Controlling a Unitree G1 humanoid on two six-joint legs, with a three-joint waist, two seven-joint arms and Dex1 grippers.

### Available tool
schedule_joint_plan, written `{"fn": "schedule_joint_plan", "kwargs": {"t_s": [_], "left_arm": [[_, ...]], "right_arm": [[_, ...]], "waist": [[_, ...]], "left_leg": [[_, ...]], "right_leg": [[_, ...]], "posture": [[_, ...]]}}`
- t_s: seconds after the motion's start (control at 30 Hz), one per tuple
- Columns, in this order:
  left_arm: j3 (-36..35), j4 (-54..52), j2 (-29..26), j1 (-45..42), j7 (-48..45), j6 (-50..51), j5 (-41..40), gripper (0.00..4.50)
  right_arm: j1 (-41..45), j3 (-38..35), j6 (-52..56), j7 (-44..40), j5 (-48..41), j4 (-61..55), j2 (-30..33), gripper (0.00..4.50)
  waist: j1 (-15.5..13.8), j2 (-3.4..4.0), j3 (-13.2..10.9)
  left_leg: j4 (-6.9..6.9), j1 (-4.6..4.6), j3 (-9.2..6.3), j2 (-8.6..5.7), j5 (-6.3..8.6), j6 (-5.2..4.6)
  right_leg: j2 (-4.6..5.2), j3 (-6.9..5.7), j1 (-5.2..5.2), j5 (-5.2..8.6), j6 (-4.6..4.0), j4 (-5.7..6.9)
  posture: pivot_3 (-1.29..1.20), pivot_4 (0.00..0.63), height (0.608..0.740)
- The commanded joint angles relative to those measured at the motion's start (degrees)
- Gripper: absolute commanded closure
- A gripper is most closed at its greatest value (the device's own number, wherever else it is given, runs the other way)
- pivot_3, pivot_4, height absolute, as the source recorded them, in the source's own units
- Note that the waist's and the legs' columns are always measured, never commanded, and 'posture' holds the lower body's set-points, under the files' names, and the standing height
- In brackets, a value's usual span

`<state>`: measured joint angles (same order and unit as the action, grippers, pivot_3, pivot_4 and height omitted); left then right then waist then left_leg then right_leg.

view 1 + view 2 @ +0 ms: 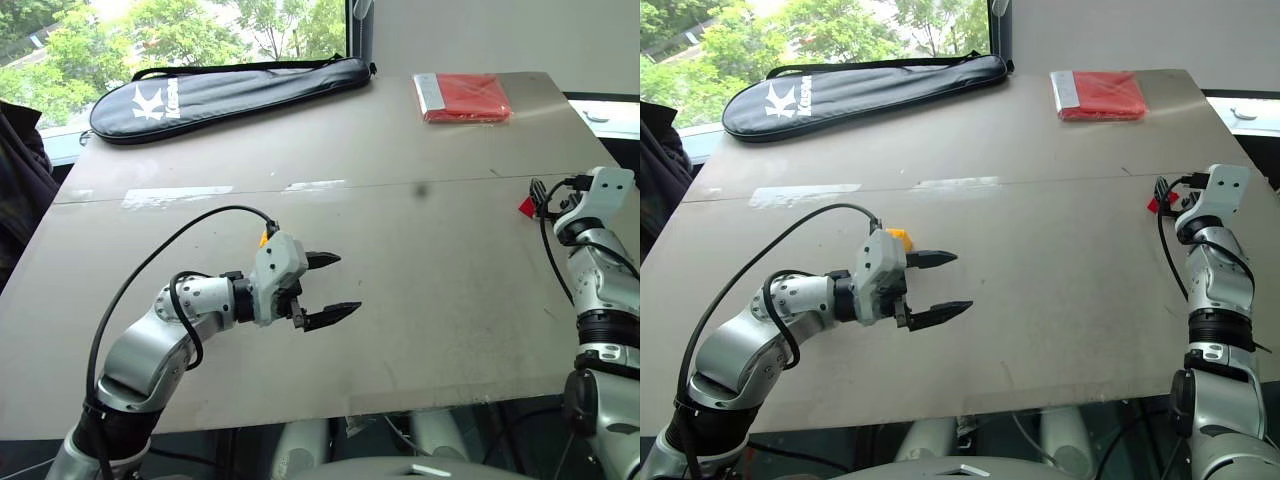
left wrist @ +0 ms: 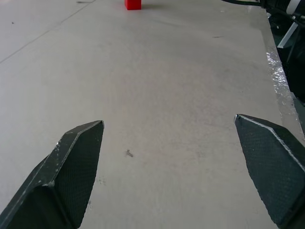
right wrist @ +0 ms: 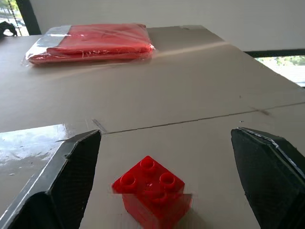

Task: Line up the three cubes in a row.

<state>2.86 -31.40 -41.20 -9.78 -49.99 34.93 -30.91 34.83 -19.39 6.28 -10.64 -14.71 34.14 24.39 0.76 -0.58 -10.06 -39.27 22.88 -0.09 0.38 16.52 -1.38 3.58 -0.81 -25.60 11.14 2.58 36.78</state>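
A red cube (image 3: 152, 193) with studs on top sits on the grey table (image 1: 420, 280) near its right edge, also seen as the red cube (image 1: 526, 206). My right gripper (image 3: 165, 134) is open, low over the table, and the red cube lies between its two fingers without touching either. A yellow cube (image 1: 900, 237) shows just behind my left gripper's body, mostly hidden by it. My left gripper (image 1: 346, 285) hovers open over the table's left middle, pointing right, with nothing between its fingers. The red cube (image 2: 133, 4) lies far ahead of it.
A flat red packet (image 1: 462, 97) lies at the table's far right. A long black racket bag (image 1: 230, 95) lies along the far left edge. A seam (image 1: 300, 186) with shiny tape patches crosses the table. The right edge runs close to my right arm.
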Motion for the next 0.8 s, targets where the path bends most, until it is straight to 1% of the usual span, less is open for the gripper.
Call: {"fn": "schedule_joint_plan", "kwargs": {"t_s": [0.03,0.27,0.4,0.47,0.5,0.63,0.67,0.8], "left_arm": [[-1.56,-3.21,-0.93,-2.07,-0.10,0.94,-1.93,0.02],[-1.57,-3.82,-0.65,-4.22,0.90,2.32,-2.41,0.02],[-1.95,-3.66,-0.34,-5.66,1.26,2.66,-2.97,0.02],[-2.19,-3.30,-0.26,-6.40,1.83,2.50,-2.71,0.00],[-2.31,-3.12,-0.12,-6.77,2.24,2.50,-2.58,0.00],[-1.74,-2.62,0.86,-8.11,4.03,1.72,-1.25,0.00],[-1.45,-2.68,1.32,-8.41,4.50,1.55,-1.10,0.00],[-0.92,-3.19,2.65,-9.22,4.69,1.43,-1.68,0.00]], "right_arm": [[2.97,-0.49,-1.83,4.38,1.01,2.13,-1.36,0.00],[7.44,-1.84,-7.40,15.17,2.41,10.50,-5.23,0.00],[10.50,-2.56,-10.98,17.80,2.53,17.02,-5.47,0.00],[11.57,-2.20,-12.56,17.98,3.14,19.54,-5.31,0.56],[11.88,-2.04,-13.08,17.82,3.27,20.35,-5.26,0.76],[12.46,-2.13,-13.98,17.61,3.02,22.42,-5.33,2.48],[12.37,-2.22,-14.03,17.62,2.90,22.56,-5.38,2.81],[11.21,-1.98,-13.95,17.31,2.86,21.16,-5.44,2.82]], "waist": [[0.00,0.01,-0.02],[0.15,0.00,-0.03],[0.23,0.00,-0.03],[0.27,0.00,-0.03],[0.29,0.00,-0.03],[0.36,0.00,-0.03],[0.35,0.00,-0.02],[0.34,0.00,-0.02]], "left_leg": [[0.00,0.00,-0.01,0.00,0.00,0.00],[-0.15,-0.09,-0.02,-0.09,0.12,-0.23],[-0.15,-0.12,0.07,-0.07,0.10,-0.21],[-0.15,-0.12,0.08,-0.07,0.10,-0.20],[-0.15,-0.12,0.08,-0.07,0.10,-0.20],[-0.15,-0.12,0.06,-0.06,0.10,-0.20],[-0.15,-0.12,0.06,-0.06,0.10,-0.19],[-0.17,-0.13,0.06,-0.07,0.09,-0.19]], "right_leg": [[0.01,0.00,0.00,0.00,0.00,0.00],[0.07,0.19,0.04,-0.02,0.02,0.06],[0.01,0.16,0.04,-0.02,0.00,0.17],[0.00,0.16,0.04,-0.03,0.00,0.18],[0.00,0.17,0.04,-0.03,0.00,0.18],[0.01,0.19,0.04,-0.03,0.00,0.17],[0.01,0.19,0.04,-0.03,0.00,0.16],[0.01,0.21,0.04,-0.03,0.00,0.17]], "posture": [[0.00,0.150,0.694],[0.00,0.150,0.694],[0.00,0.150,0.694],[0.00,0.150,0.694],[0.00,0.150,0.694],[0.00,0.150,0.694],[0.00,0.150,0.694],[0.00,0.150,0.694]]}}
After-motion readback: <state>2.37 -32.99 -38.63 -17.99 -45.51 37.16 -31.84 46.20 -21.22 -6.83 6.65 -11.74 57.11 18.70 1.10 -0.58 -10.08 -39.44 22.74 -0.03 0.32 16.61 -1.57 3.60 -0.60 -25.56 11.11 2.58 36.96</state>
